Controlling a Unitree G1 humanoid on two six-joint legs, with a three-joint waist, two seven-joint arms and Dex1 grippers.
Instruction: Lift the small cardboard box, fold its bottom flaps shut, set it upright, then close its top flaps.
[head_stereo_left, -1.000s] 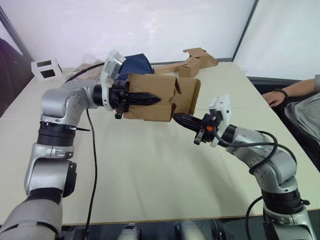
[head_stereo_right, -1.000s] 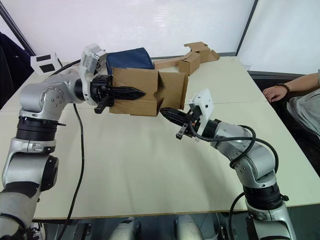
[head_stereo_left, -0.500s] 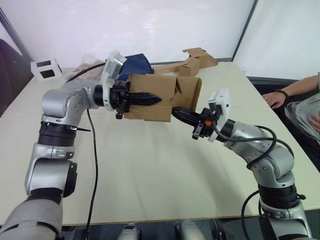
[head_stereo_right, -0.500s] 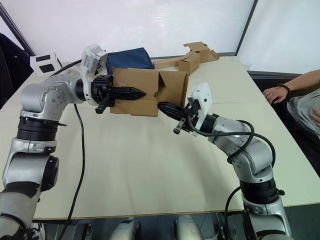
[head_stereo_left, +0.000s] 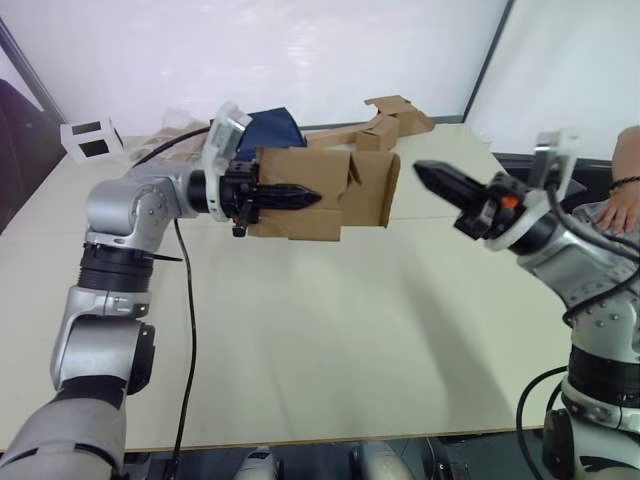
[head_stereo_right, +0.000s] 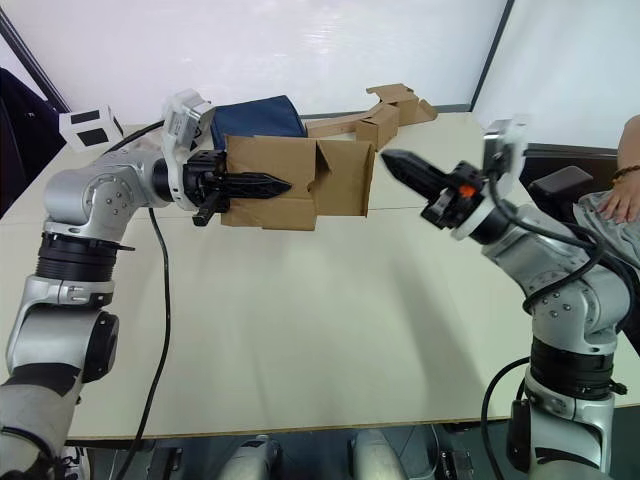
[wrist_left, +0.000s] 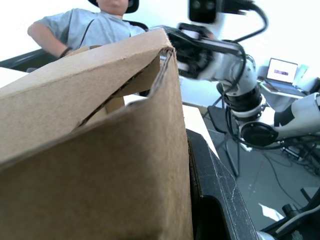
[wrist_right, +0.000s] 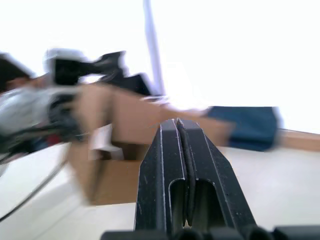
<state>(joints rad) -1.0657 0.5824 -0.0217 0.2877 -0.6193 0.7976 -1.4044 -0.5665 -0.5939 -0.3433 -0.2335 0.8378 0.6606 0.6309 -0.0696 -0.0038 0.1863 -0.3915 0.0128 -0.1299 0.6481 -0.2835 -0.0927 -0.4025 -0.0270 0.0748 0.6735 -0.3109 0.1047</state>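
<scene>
Spanning both eye views, the pale bench (head_stereo_left: 330, 340) carries only a few things along its far edge, and its near stretch lies bare under both arms. Above it, the box (head_stereo_left: 320, 195) hangs in the air, held on its side with its flaps (head_stereo_left: 372, 188) splayed loosely toward the robot's right; which end they belong to cannot be told. The left pincer (head_stereo_left: 300, 198) is clamped on the box's near wall, one black finger lying flat along the outside of the cardboard. In the left wrist view that wall looms close, with a flap edge standing ajar at its far end.

Behind the box sits a dark blue bag (head_stereo_right: 258, 115), partly hidden by the cardboard and by the left wrist. Farther back lies a second brown box with a long cardboard strip (head_stereo_right: 378, 118), well apart from the held one. A white box with black squares (head_stereo_left: 90, 138) stands at the far left corner of the bench.

The right pincer (head_stereo_right: 392, 160) hovers in the air just beside the splayed flaps, apart from them, its fingers pressed together and pointing at the box. Nothing stands between its tip and the flaps. A person's arm (head_stereo_left: 620, 190) rests at the right edge, beyond the bench.
</scene>
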